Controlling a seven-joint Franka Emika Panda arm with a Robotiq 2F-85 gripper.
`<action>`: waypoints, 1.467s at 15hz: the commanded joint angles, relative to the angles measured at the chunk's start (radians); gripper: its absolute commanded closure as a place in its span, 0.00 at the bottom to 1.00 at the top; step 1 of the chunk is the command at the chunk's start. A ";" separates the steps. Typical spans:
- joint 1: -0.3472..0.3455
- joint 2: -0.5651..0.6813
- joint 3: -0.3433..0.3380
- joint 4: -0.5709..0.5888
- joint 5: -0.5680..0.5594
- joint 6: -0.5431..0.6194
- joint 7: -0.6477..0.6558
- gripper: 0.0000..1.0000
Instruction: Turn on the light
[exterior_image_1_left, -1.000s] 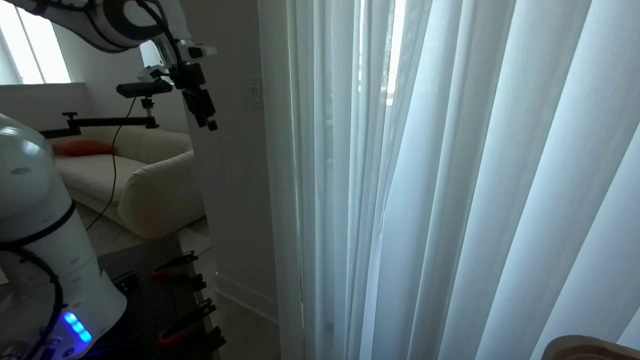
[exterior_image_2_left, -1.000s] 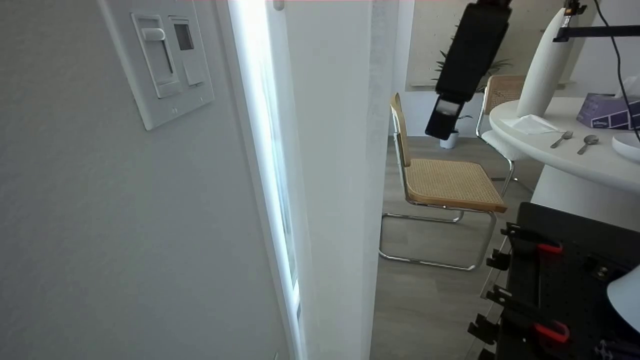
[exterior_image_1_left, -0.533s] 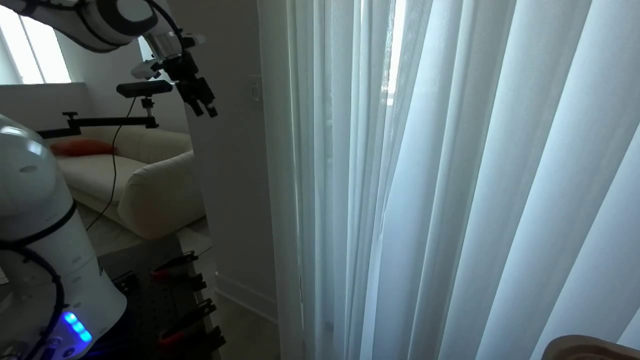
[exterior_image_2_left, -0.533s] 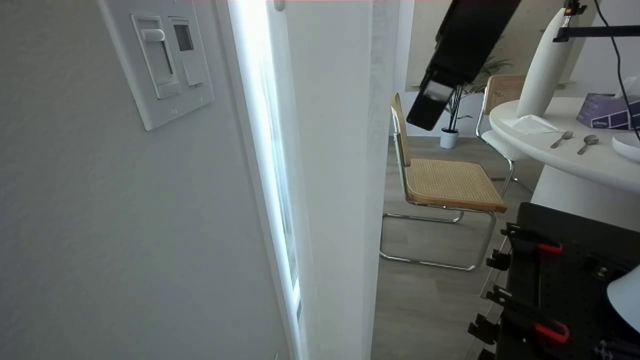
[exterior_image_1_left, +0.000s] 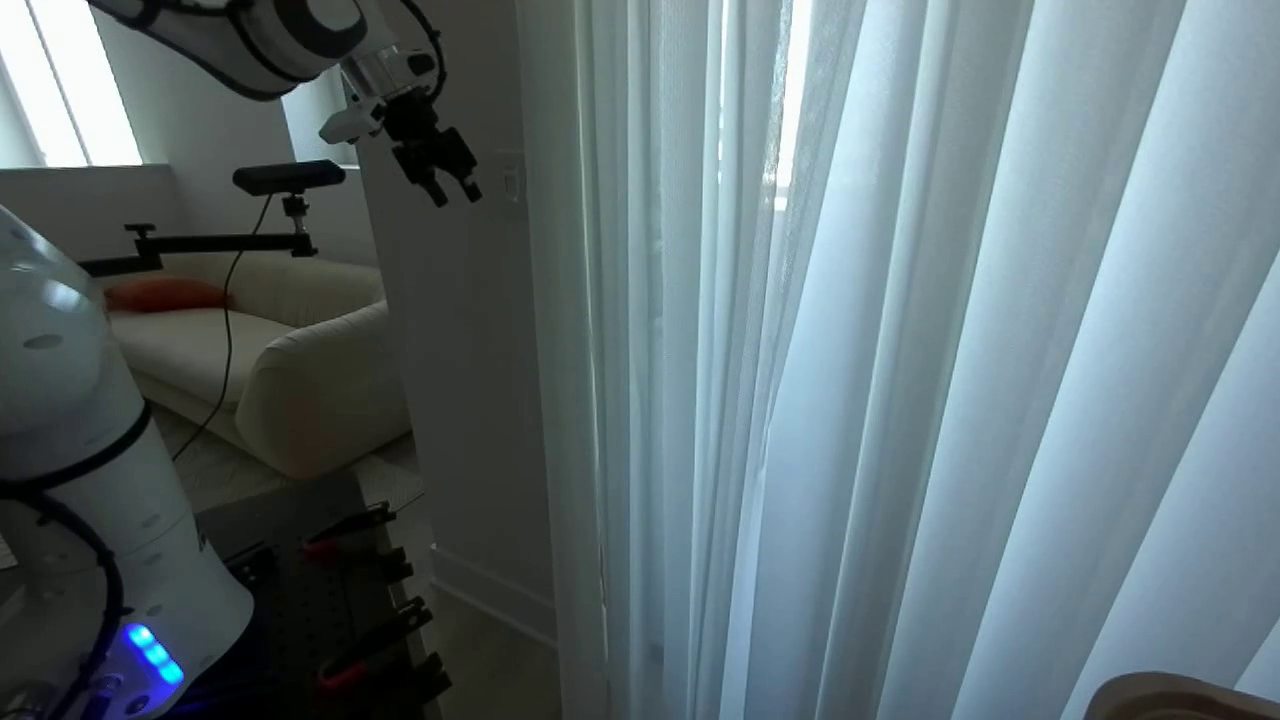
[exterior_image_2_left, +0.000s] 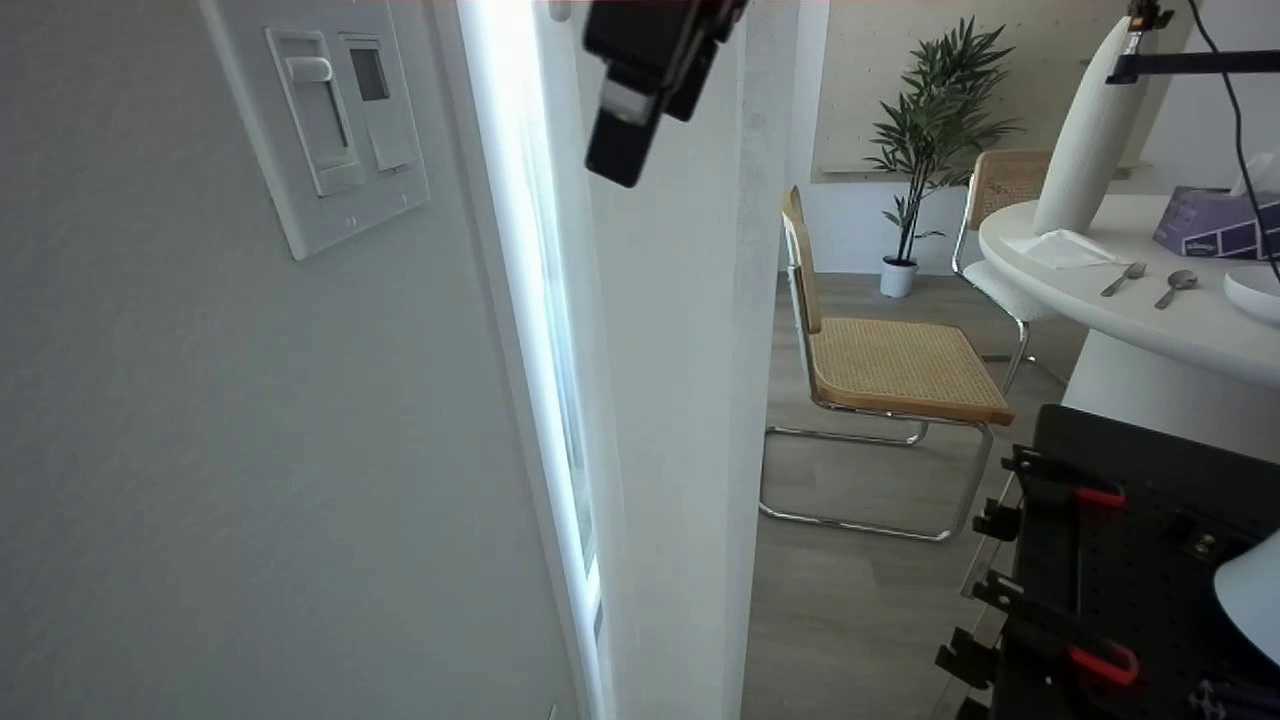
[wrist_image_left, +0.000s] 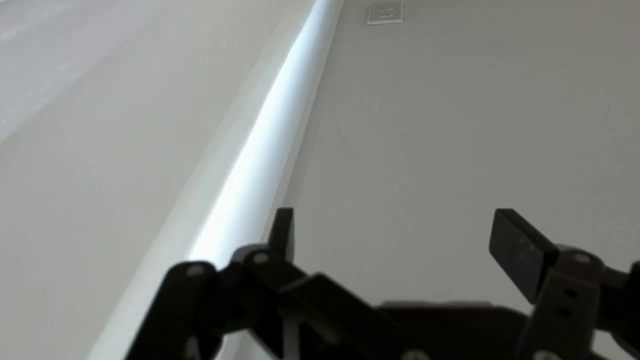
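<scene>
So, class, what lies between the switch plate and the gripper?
In an exterior view, the stretch from the switch plate to the gripper crosses wall, a bright strip and part of a pale panel; no loose object shows.

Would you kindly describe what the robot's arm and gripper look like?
The arm is glossy white and rounded, with dark bands, a black cable and three blue lights at its base. The gripper is black, with two blocky fingers.
</scene>
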 joint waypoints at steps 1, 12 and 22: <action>-0.038 0.217 0.016 0.187 -0.117 0.007 0.032 0.25; 0.062 0.423 -0.090 0.431 -0.108 -0.096 0.024 1.00; 0.084 0.411 -0.124 0.401 0.007 -0.065 -0.001 1.00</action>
